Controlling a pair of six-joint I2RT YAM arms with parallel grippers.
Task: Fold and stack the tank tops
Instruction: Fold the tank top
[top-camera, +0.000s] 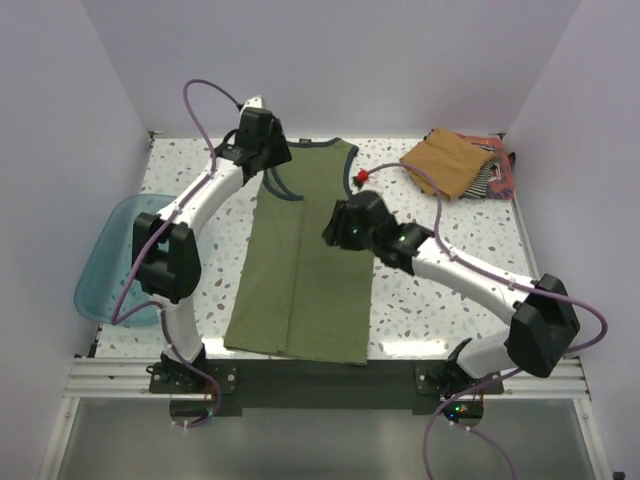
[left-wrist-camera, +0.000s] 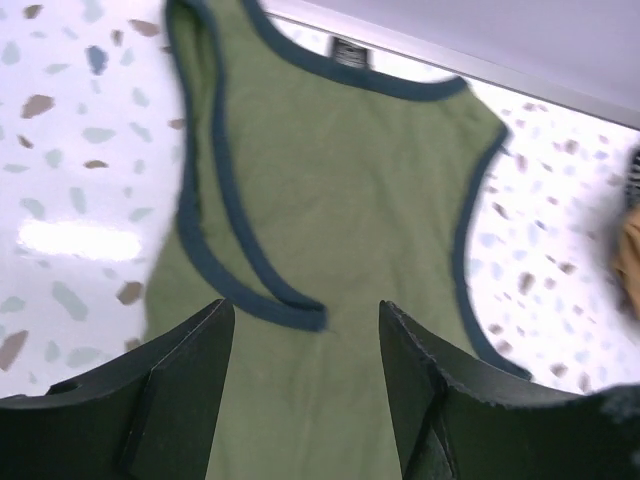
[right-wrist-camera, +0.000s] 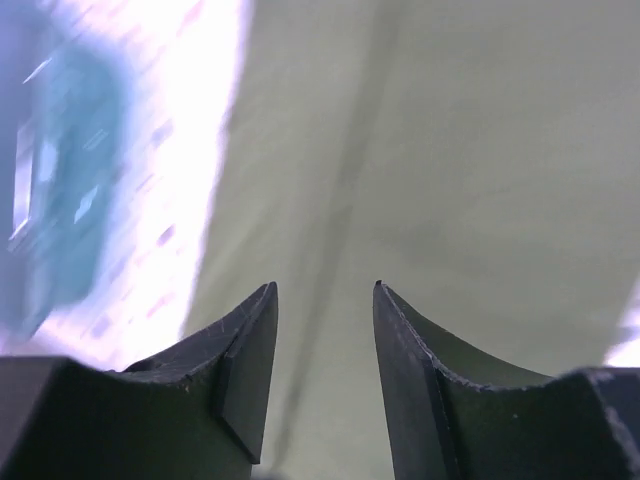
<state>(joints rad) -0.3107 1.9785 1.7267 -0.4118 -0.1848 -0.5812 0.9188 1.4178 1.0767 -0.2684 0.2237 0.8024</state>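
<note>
Lying flat on the speckled table (top-camera: 440, 300), the limp olive-green cloth tank top (top-camera: 300, 270) suits hem-edge pinches; left claw (left-wrist-camera: 305, 310) and right claw (right-wrist-camera: 325, 290) gape empty.

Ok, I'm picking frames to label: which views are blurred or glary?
Top external: sharp, evenly lit. Left wrist: olive tank top clear, one glare patch on the table at left. Right wrist: blurred, table blown out white, teal tub smeared.

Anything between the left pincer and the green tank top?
Nothing visible. The left pincer is open directly over the olive green tank top, near its folded-over strap; only cloth shows between its fingers.
</note>
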